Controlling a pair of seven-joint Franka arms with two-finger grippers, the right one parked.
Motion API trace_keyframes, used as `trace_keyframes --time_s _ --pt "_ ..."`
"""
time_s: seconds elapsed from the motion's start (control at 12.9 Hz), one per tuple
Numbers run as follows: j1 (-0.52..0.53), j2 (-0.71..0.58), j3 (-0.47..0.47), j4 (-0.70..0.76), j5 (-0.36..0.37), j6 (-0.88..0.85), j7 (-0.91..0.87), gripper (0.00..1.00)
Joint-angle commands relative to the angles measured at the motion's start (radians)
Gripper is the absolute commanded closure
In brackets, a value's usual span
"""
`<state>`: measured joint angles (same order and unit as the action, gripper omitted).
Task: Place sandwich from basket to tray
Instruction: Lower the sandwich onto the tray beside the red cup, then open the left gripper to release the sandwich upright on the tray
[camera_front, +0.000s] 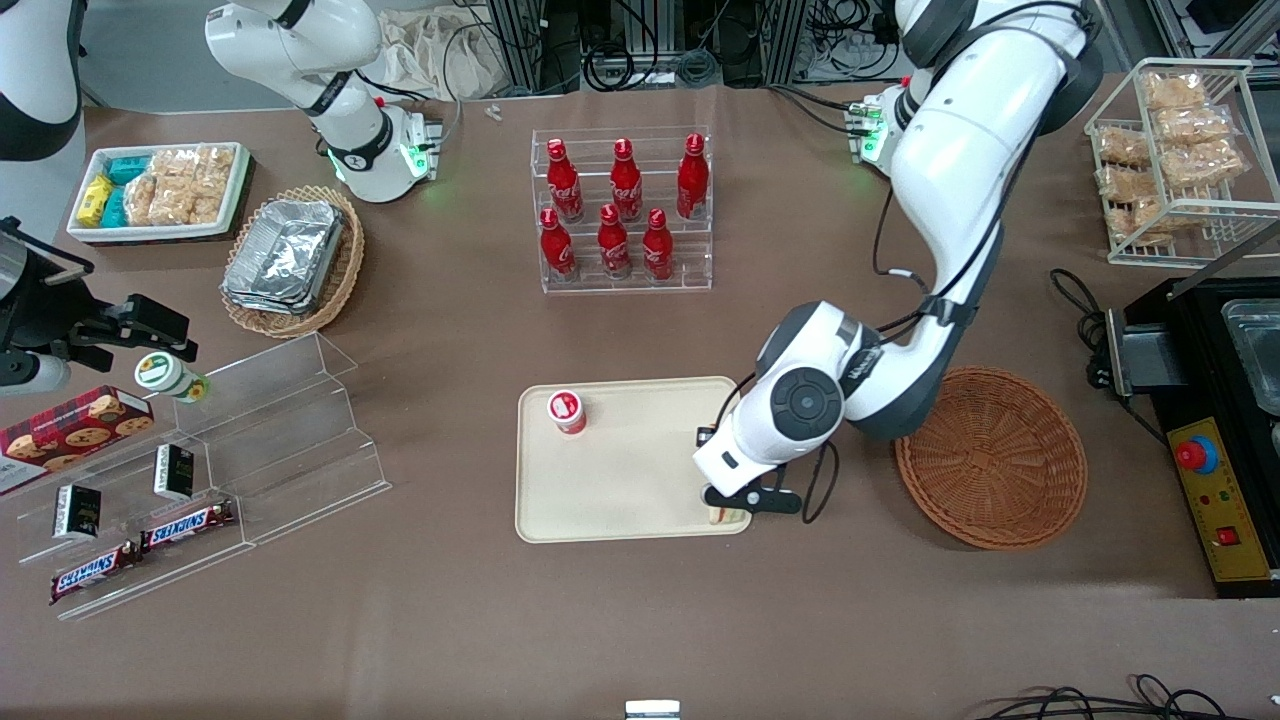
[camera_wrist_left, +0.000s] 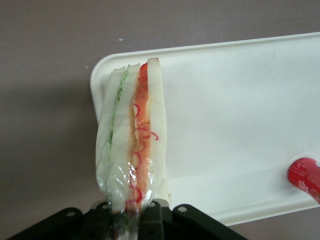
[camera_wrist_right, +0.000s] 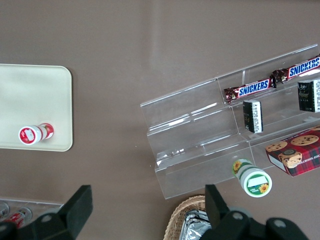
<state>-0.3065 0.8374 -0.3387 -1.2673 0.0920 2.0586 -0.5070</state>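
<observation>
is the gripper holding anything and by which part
Yes: the gripper, over the tray corner, pinches the sandwich by one narrow end.

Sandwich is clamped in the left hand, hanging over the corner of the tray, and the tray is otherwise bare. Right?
Not quite: the tray is not otherwise bare. A small red-capped bottle stands on it, as the front view shows. The rest holds: the sandwich is clamped in the left hand over the tray's corner nearest the basket, as the left wrist view shows.
</observation>
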Motion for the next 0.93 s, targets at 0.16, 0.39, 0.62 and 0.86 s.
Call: trace_keyframes --time_s 0.16,0.39,0.62,0.86 --pt "-0.039 0.049 0.006 0.029 0.02 0.018 -0.065 1.0" --pt "-0.037 0.048 0.006 0.014 0.017 0.02 -0.073 0.01" --pt "-0.028 0.034 0.007 0.014 0.022 0.018 -0.076 0.0" --pt "-0.025 -0.029 0.061 0.003 0.022 0.0 -0.077 0.0"
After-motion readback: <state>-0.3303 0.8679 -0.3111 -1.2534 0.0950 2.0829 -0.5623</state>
